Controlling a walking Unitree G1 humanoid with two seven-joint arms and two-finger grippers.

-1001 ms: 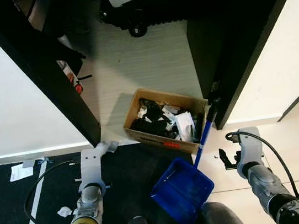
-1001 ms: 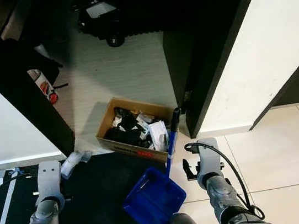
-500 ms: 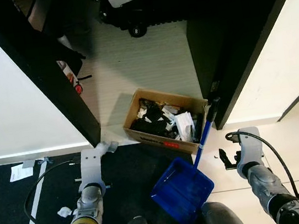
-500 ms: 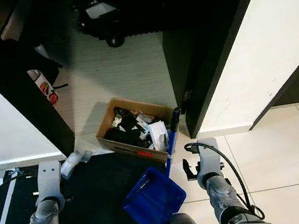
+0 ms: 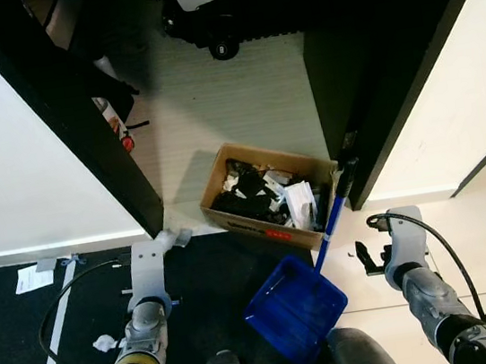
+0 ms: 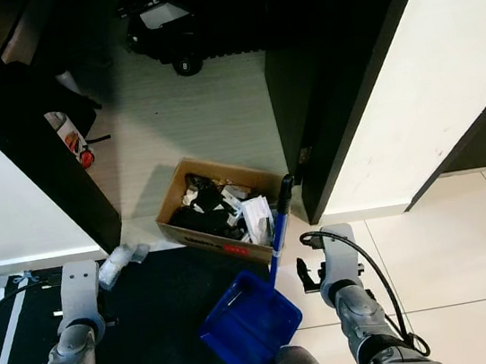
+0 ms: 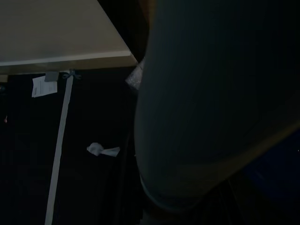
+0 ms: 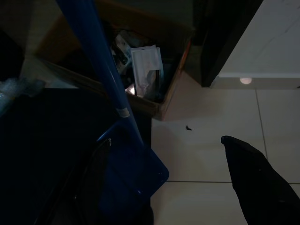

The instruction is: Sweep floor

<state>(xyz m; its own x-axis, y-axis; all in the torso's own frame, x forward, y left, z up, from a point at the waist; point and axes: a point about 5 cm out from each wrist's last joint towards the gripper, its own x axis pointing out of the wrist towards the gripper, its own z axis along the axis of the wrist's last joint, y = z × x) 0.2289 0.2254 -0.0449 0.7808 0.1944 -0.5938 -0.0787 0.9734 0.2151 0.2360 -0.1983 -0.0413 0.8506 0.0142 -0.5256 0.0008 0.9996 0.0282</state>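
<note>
The floor (image 5: 232, 102) runs pale past the doorway to a dark mat (image 5: 211, 277); a step forward could kick the box (image 5: 267, 195) of scraps and spill it; the dustpan (image 5: 295, 308) sits between the feet, handle leaning on the box, easily toppled; paper scraps (image 5: 105, 343) lie unswept; whether either tool is apart or together, I cannot tell.
</note>
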